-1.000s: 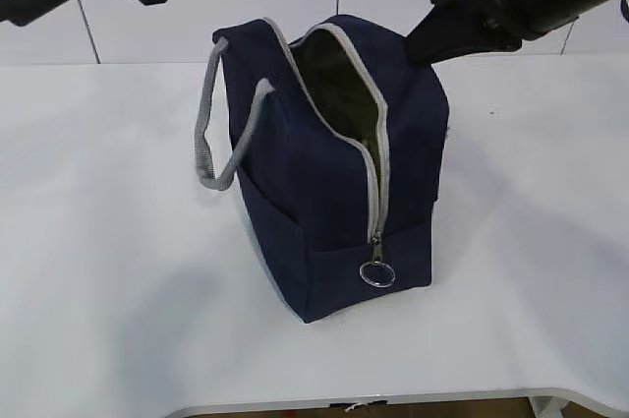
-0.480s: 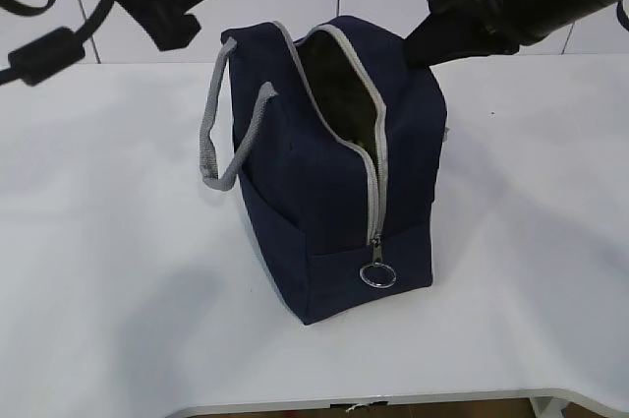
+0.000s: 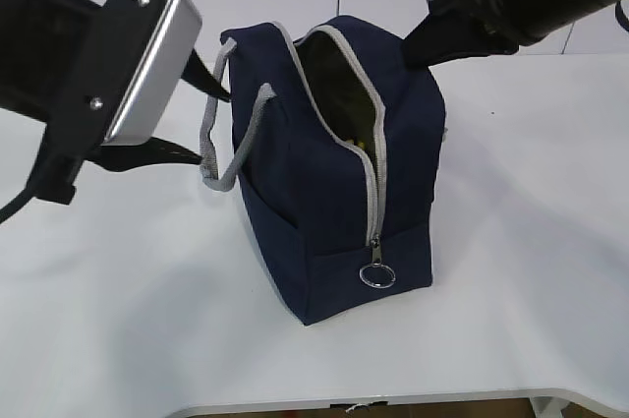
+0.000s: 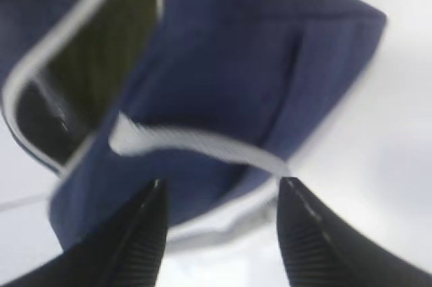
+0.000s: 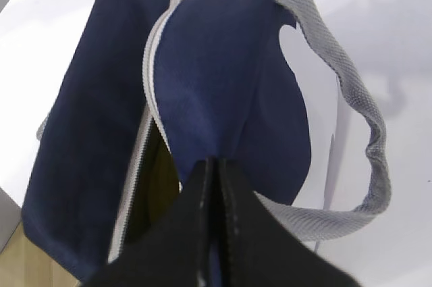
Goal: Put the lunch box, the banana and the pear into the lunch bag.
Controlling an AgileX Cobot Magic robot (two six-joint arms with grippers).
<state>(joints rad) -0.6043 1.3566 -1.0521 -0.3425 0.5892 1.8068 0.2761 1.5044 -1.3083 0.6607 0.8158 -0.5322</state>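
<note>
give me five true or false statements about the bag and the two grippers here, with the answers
1. The bag stands with its zipper open. True.
2. The right gripper is pinching the bag's fabric. True.
3. The left gripper is clamped shut on a handle. False: its jaws are apart, with the handle in front of them.
4. A banana lies on the table beside the bag. False: no fruit shows on the table.
5. A ring pull hangs at the zipper's lower end. True.
</note>
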